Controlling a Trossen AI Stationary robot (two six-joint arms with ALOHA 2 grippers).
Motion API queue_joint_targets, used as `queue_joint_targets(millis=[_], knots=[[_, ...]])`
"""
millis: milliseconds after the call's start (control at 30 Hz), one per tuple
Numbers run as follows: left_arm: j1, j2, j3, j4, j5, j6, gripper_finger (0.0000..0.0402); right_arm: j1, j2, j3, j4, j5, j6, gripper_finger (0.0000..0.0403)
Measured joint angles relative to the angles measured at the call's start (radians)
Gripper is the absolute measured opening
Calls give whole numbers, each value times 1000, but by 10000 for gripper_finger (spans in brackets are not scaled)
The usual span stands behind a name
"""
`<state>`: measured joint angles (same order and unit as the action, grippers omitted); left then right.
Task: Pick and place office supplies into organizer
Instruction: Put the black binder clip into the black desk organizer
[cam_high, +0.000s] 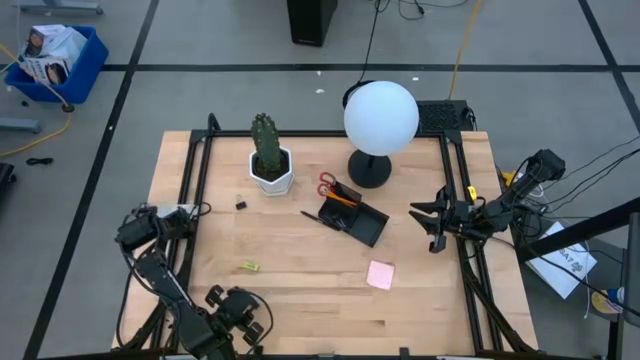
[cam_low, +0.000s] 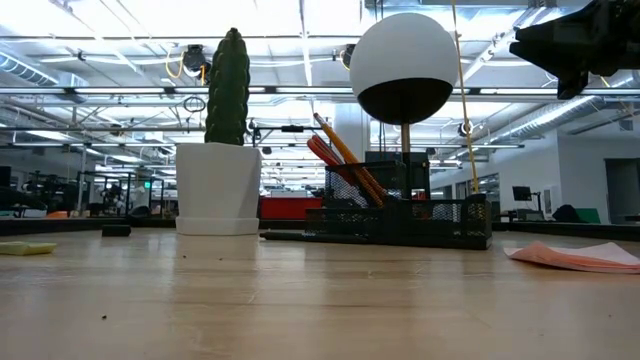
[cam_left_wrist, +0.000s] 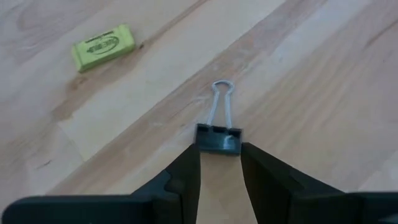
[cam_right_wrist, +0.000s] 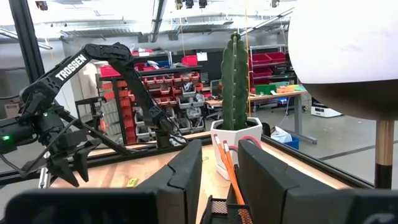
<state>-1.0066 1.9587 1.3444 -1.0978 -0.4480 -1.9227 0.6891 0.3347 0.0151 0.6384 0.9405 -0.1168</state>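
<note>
Left arm folded low at the near left corner of the tabletop, left tool (cam_left_wrist: 220, 163) just above the wood, fingers (cam_left_wrist: 186, 177) part-way apart, short of a black binder clip (cam_left_wrist: 219, 138) on the wood. Right arm reaches in from the right edge, raised off the tabletop, right tool (cam_right_wrist: 220, 168) level, fingers part-way apart, holding nothing.

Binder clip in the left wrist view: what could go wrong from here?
1. The left gripper may pinch the binder clip only at the very tips of its jaws, so the clip may twist or slip out during the carry.
2. The organizer holds leaning pencils, which a low approach could knock.
3. The right gripper waits close beside the organizer, so the arms might crowd each other.
</note>
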Motion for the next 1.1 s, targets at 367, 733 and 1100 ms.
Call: queue_joint_targets(millis=[367, 733, 1100], knots=[[-11, 0, -9, 4, -26, 49, 166, 0, 0, 0, 0, 0, 0, 100], [-8, 8, -9, 54, -43, 18, 283, 0, 0, 0, 0, 0, 0, 100], [-6, 63, -9, 55, 6, 9, 258, 0, 0, 0, 0, 0, 0, 100]])
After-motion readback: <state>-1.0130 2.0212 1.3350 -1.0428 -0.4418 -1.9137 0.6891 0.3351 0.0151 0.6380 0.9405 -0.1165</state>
